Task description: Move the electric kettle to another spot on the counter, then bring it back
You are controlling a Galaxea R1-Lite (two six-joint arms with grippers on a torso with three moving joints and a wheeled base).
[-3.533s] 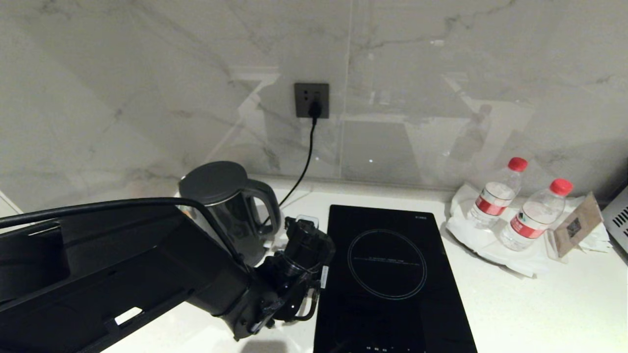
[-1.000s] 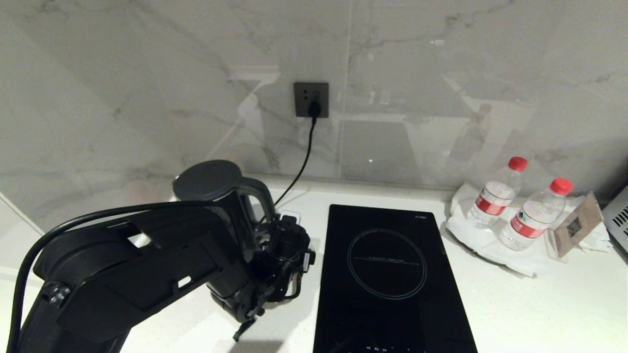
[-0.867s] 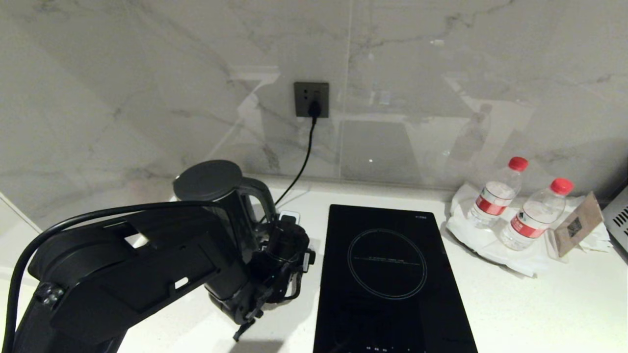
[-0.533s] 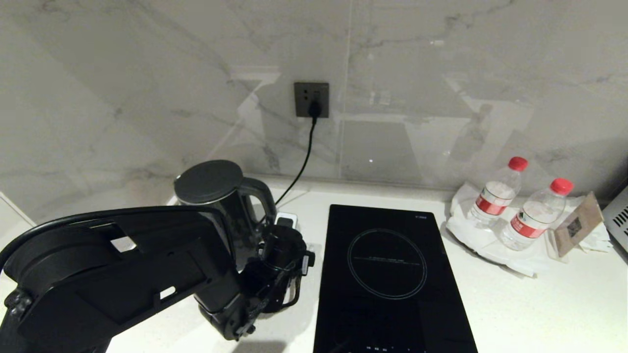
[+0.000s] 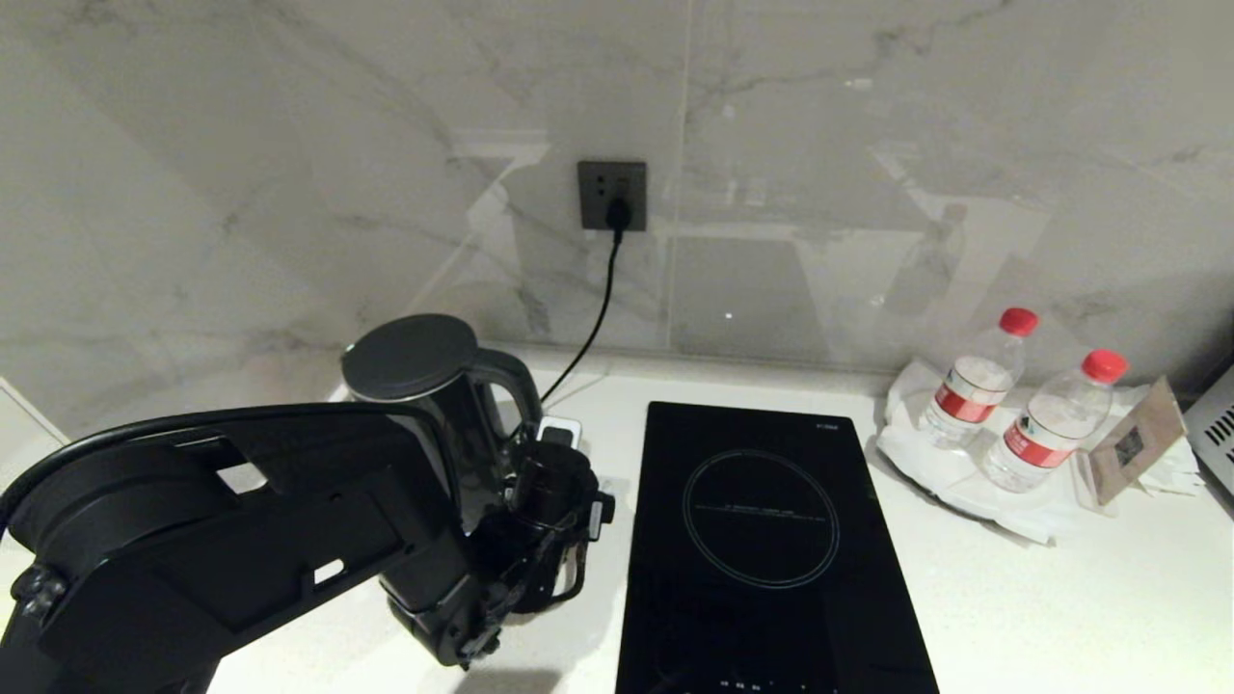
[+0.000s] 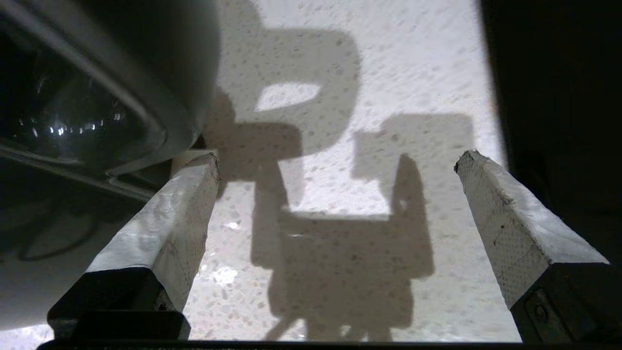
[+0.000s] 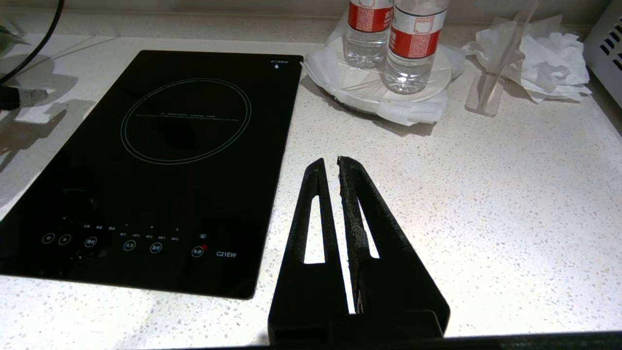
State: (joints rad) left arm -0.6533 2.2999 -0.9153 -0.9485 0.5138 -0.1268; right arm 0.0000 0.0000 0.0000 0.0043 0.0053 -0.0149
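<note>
The electric kettle (image 5: 424, 386), glossy black with a flat grey lid, stands at the back left of the white speckled counter (image 5: 1060, 617), its handle turned toward the hob. My left gripper (image 5: 553, 434) is just right of and in front of the handle, pointing forward and slightly down. In the left wrist view the left gripper (image 6: 335, 158) is open wide over bare counter (image 6: 340, 73). One white-taped finger (image 6: 165, 228) sits close beside the kettle's (image 6: 97, 73) lower edge. My right gripper (image 7: 330, 163) hangs shut and empty above the counter, right of the hob.
A black glass hob (image 5: 762, 540) lies right of the left gripper. A cord runs from the wall socket (image 5: 612, 198) down behind the kettle. Two red-capped water bottles (image 5: 974, 386) on a plate with tissue, a card stand (image 5: 1133, 443) and a vented appliance (image 5: 1217, 424) fill the back right.
My left gripper has shifted left, closer to the kettle's handle, still open. The arm's elbow has sunk over the last second. The kettle has moved slightly left.
</note>
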